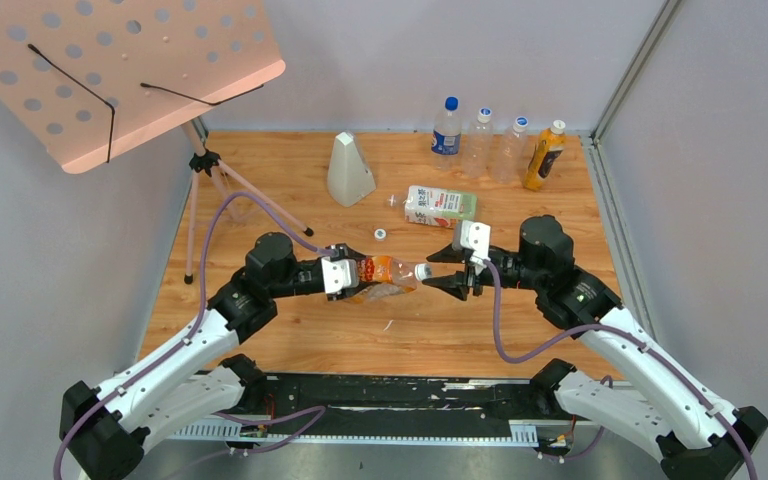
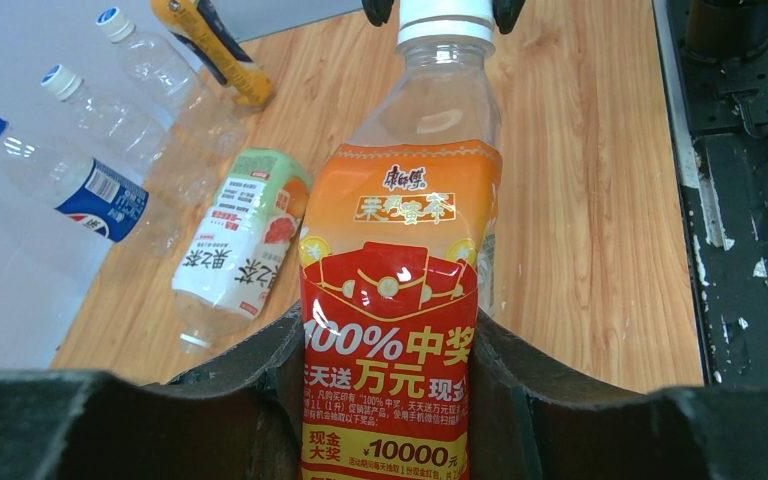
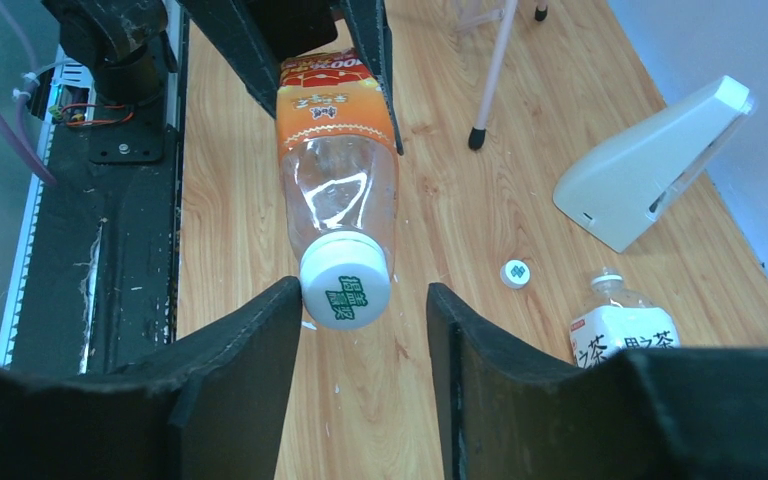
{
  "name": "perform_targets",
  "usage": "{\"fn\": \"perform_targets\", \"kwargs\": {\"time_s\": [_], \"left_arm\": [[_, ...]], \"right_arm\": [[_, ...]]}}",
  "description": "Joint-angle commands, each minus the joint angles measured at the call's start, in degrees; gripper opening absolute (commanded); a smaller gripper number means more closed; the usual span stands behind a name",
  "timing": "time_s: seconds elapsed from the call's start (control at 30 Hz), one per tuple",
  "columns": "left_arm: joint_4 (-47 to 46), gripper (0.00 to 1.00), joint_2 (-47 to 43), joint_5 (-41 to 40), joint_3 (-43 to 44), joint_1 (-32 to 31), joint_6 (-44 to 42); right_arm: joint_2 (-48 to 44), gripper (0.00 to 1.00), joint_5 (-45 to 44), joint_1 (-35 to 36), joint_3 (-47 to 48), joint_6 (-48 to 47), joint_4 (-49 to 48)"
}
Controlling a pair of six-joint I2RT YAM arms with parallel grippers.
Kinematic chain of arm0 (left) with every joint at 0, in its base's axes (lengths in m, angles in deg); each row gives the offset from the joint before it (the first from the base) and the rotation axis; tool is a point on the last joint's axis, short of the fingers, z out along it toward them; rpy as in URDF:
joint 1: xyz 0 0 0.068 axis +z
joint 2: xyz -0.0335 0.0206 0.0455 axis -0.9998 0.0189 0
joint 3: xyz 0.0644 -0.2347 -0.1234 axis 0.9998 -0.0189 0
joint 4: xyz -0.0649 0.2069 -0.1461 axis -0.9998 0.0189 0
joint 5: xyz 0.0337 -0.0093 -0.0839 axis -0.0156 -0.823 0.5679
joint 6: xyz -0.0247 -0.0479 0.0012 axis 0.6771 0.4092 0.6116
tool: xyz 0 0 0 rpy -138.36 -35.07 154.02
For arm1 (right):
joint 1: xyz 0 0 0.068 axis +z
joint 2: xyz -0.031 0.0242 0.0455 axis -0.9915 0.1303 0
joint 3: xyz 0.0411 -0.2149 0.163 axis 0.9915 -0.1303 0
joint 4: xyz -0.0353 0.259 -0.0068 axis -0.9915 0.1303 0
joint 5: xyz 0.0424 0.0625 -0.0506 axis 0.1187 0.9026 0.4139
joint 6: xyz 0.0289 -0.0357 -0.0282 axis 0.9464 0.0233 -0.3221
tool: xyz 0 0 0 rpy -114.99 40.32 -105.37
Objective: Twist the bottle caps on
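Note:
My left gripper [image 1: 353, 277] [image 2: 390, 350] is shut on the smaller bottle [image 1: 385, 272] [image 2: 400, 280] with the orange label, holding it sideways above the table. A white cap [image 1: 423, 271] [image 3: 345, 282] with green print sits on its neck. My right gripper [image 1: 447, 270] [image 3: 365, 300] is open around that cap: one finger is against it, the other stands apart. The larger bottle [image 1: 440, 205] [image 2: 240, 235] [image 3: 620, 325] lies on its side, uncapped. A second white cap [image 1: 381, 235] [image 3: 515, 273] lies loose on the wood nearby.
A white wedge-shaped object [image 1: 348, 170] [image 3: 650, 165] stands at the back. Several other bottles [image 1: 500, 145] line the rear wall. A pink perforated music stand [image 1: 110, 70] on a tripod overhangs the left side.

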Motion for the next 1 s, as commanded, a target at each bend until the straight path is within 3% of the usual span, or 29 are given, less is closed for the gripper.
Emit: {"fn": "perform_targets", "kwargs": {"time_s": [0.0,0.2,0.33,0.43,0.53,0.6,0.7,0.8,0.87,0.97], "left_arm": [[-1.31,0.0,0.17,2.68,2.43,0.09,1.02],[-1.1,0.0,0.09,2.8,2.49,0.11,0.52],[-3.9,0.0,-1.25,-0.77,0.77,0.12,0.12],[-8.76,0.0,-2.96,-6.53,-1.92,0.14,-2.15],[-12.07,0.0,-4.73,-10.63,-4.54,0.11,-3.19],[-12.91,0.0,-5.24,-11.85,-5.08,-0.01,-4.53],[-12.42,0.0,-5.41,-13.47,-5.54,-0.8,-8.36],[-11.44,0.0,-5.99,-15.84,-6.23,-2.61,-12.28],[-10.55,0.0,-6.64,-17.63,-6.9,-3.71,-15.61],[-9.52,0.0,-7.5,-19.05,-7.61,-4.51,-18.73]], "right_arm": [[1.37,0.41,2.81,-0.18,2.9,-1.45,-0.16],[3.83,0.21,4.29,-0.19,4.57,0.09,0.31],[6.93,0.0,0.84,-0.18,7.67,7.71,1.02],[10.4,0.0,-8.23,-0.18,10.78,20.72,1.51],[14.42,0.0,-25.38,-0.19,13.99,42.13,7.09],[16.53,0.0,-29.72,-0.24,15.77,56.43,10.51],[19.19,0.0,-28.75,-0.41,16.59,76.08,13.32],[20.88,0.0,-21.39,-1.05,15.92,89.34,13.29],[21.67,0.0,-16.27,-1.07,15.93,92.89,11.7],[21.71,0.04,-14.5,-1.06,17.63,89.26,10.16]]}}
